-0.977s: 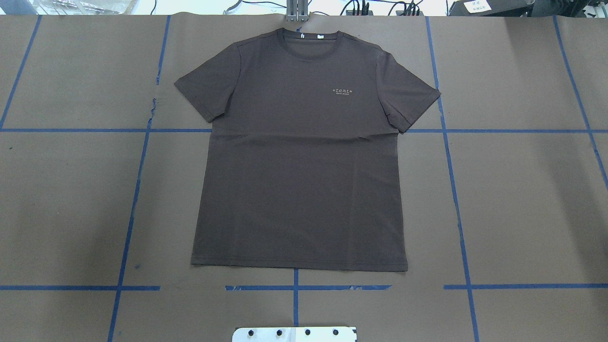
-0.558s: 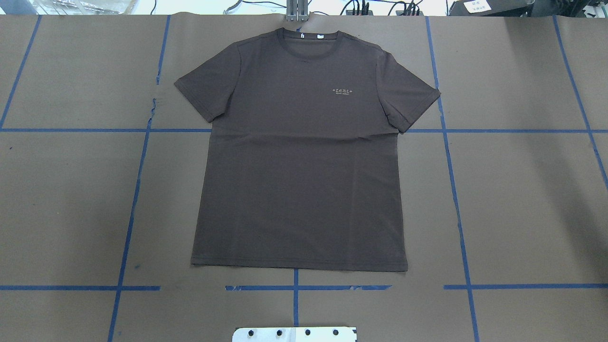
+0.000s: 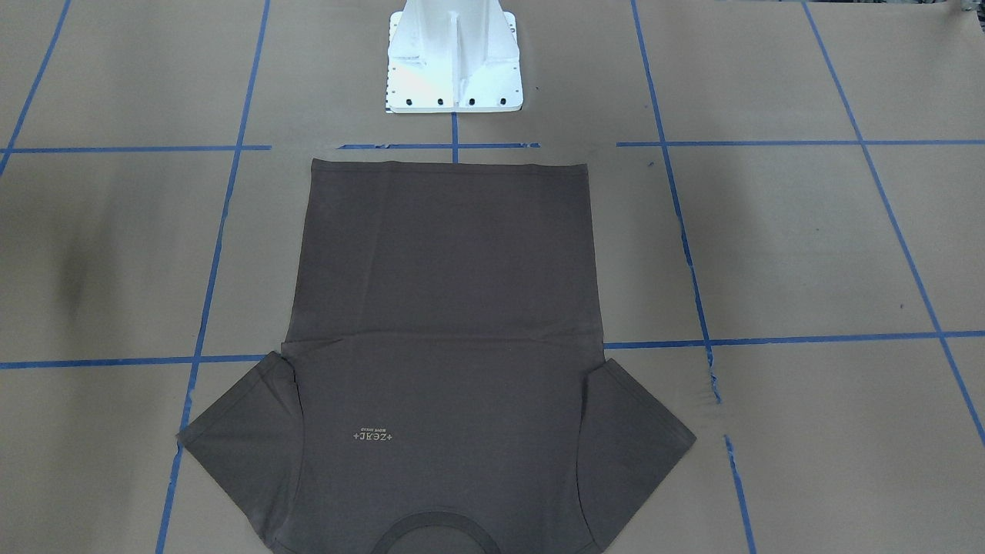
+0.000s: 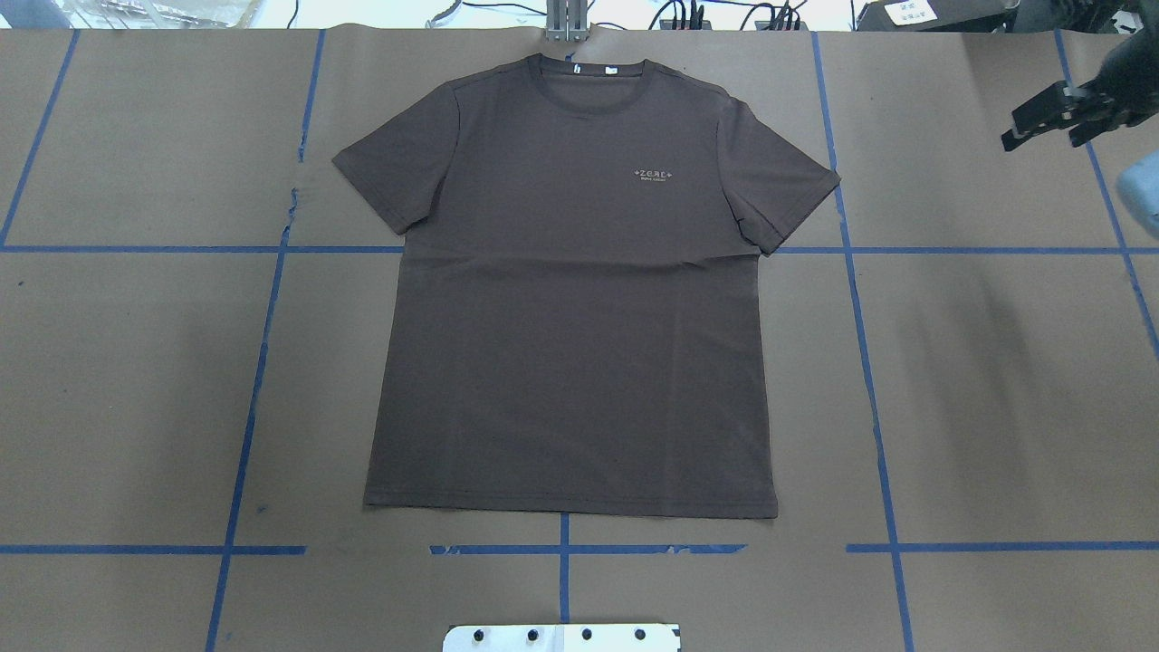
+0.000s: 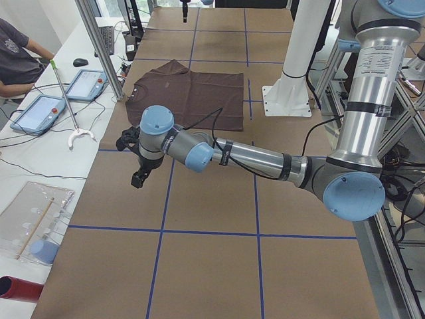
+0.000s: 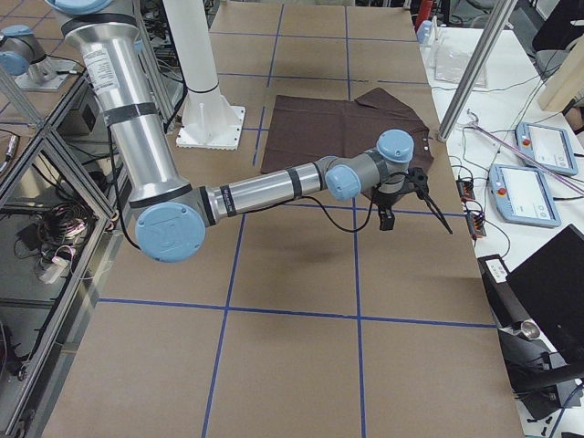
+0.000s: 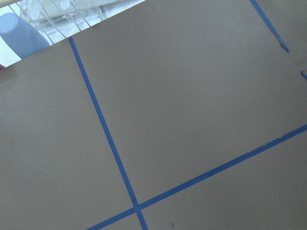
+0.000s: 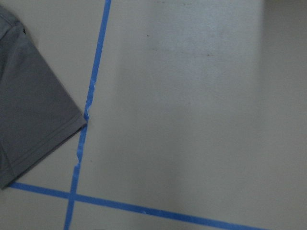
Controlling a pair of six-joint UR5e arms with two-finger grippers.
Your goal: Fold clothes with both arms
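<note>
Logged: T-shirt (image 4: 570, 317) lay flat at table (image 4: 996, 362) centre, collar far, spread for folding; my right gripper (image 4: 1041, 127) hung far right, fingers apart, presumably for pinching; left gripper (image 5: 139, 174) spread: open.

There was one T-shirt (image 4: 570, 299), two arms, namely the left arm (image 5: 252, 156) and the right arm (image 6: 265, 187), one pedestal (image 3: 454, 58) and two tablets (image 5: 85, 85).

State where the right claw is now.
Overhead view: the right claw hangs at the top right corner, well right of the T-shirt.
</note>
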